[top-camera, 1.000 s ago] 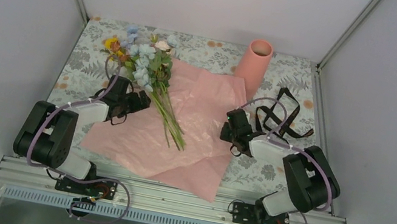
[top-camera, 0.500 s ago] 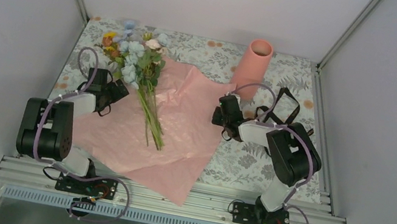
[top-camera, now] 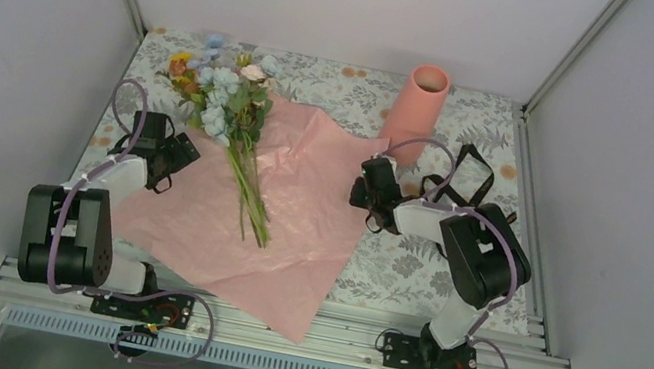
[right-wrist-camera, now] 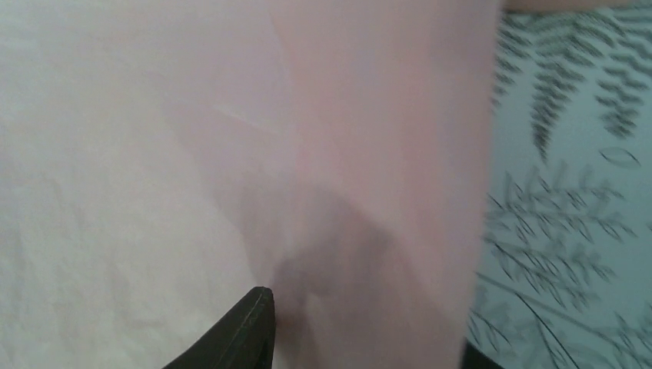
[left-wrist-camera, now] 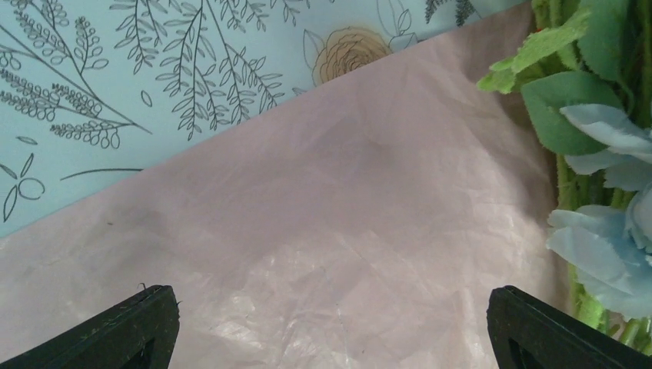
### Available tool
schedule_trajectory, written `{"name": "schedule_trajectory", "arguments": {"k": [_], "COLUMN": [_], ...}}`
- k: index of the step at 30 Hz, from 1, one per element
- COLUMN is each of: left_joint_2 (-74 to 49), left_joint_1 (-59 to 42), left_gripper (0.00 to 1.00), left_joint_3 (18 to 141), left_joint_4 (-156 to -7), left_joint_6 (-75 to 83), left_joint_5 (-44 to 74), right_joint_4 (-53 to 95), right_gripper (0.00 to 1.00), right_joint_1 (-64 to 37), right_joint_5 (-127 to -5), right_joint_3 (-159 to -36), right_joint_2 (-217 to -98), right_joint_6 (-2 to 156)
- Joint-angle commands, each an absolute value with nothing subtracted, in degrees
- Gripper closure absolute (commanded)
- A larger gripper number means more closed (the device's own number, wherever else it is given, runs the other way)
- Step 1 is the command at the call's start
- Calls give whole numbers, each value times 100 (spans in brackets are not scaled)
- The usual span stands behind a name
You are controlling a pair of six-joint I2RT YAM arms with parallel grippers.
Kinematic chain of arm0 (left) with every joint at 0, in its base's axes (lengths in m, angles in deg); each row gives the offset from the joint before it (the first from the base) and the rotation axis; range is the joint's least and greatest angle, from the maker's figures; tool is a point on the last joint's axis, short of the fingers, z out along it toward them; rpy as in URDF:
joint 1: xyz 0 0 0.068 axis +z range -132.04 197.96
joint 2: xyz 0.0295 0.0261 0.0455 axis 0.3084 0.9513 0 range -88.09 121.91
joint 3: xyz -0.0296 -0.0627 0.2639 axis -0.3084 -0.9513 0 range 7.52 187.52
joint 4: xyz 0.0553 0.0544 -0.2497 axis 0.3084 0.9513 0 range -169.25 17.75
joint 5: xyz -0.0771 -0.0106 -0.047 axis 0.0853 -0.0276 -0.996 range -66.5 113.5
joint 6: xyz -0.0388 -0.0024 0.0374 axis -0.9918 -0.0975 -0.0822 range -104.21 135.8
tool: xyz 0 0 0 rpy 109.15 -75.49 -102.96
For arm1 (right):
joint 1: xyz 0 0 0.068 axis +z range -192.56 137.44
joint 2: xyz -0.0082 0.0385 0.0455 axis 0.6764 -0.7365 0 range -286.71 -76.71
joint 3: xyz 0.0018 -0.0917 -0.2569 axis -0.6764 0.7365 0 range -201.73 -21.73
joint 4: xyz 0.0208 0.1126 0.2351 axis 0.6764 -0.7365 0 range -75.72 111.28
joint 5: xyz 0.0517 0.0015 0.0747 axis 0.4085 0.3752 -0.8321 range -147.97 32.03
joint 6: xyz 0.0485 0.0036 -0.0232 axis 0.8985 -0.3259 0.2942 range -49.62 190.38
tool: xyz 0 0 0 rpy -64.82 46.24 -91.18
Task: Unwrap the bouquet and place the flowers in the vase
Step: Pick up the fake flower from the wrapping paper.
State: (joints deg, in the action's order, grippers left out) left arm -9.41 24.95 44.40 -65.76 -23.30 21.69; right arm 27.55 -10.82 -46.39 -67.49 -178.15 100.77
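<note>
As sheet (top-camera: 298, 210) slid left, right hand (top-camera: 360, 192) seemingly narrowed.

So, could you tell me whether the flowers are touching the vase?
Apart: the top view shows pink paper and tablecloth lying between the flowers and the vase.

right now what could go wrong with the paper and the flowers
1. The right pincer straddles a raised fold at the right edge of the pink sheet, while the flowers lie on that sheet; a pull may drag or scatter them.
2. That pincer sits close to the upright vase, so a swing could tip it.
3. The black strap lying near that pincer might snag it.
</note>
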Motion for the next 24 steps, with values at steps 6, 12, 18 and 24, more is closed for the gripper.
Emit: {"name": "schedule_trajectory", "arguments": {"k": [6, 12, 18, 24], "left_joint_2": [-1232, -1834, -2680, -3354], "left_joint_1": [2480, 2270, 1722, 1322], "left_gripper": [0, 0, 0, 0], "left_joint_3": [4689, 4946, 5285, 5635], "left_joint_4": [-6151, -5741, -5240, -4858], "left_joint_6": [-2098, -1789, -1098, -465], "left_joint_5": [1870, 1604, 1127, 570], "right_joint_4": [2111, 1601, 1390, 825], "right_gripper": [65, 58, 46, 39], "right_joint_1": [-1069, -1072, -1077, -1156], "right_joint_5": [-4204, -4210, -4095, -3997], "right_joint_3": [-6092, -6144, -6085, -6859], "right_joint_2": [-17018, -16268, -15158, -14459], "right_joint_6": [10476, 10401, 9967, 9744]}}
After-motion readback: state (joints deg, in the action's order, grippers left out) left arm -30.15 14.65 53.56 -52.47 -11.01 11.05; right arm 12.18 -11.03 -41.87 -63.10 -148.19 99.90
